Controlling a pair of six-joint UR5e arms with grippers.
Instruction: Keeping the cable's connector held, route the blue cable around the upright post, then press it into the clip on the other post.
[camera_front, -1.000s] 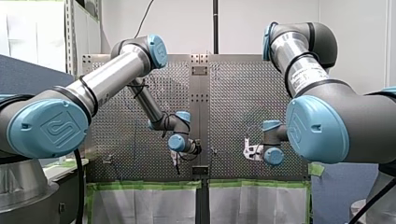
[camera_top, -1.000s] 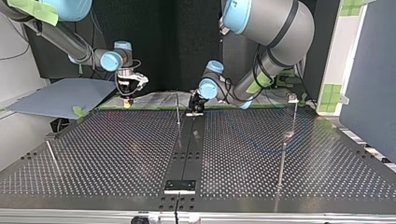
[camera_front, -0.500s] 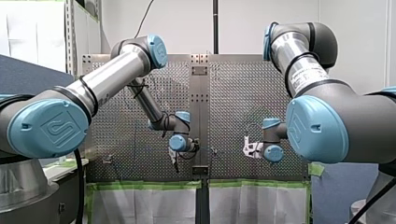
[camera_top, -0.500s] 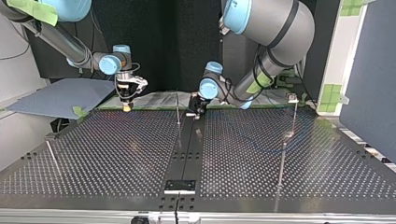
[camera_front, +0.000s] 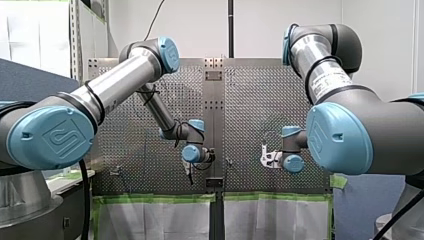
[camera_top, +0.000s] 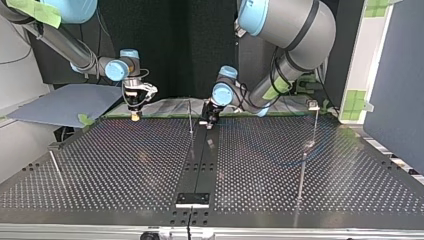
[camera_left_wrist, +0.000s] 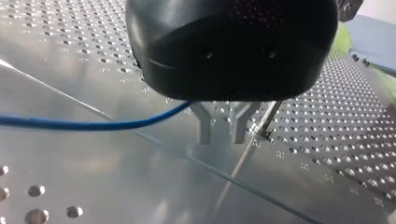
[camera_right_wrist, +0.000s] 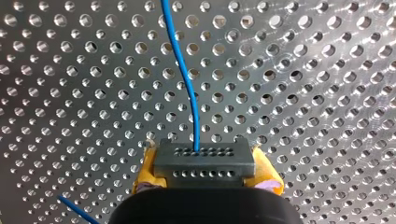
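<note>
Perforated steel covers the desk (camera_top: 125, 165), where a thin blue cable (camera_right_wrist: 184, 70) runs out of its dark connector (camera_right_wrist: 204, 161), which is pinched between the yellow pads (camera_right_wrist: 144, 170) of my right hand (camera_right_wrist: 204, 173) at the far edge, top view's left. Light and limp, it seems, the cable should bend readily round the upright post (camera_top: 190, 117) but could slip unless taken close to the bend. My left hand (camera_left_wrist: 222, 133) hovers just beside that post, cable passing under it, its grip open and empty; the clip (camera_top: 313, 104) tops the other post (camera_top: 316, 125), well apart.

Evenly bright, glare on the table (camera_left_wrist: 116, 186), light perhaps from overhead
</note>
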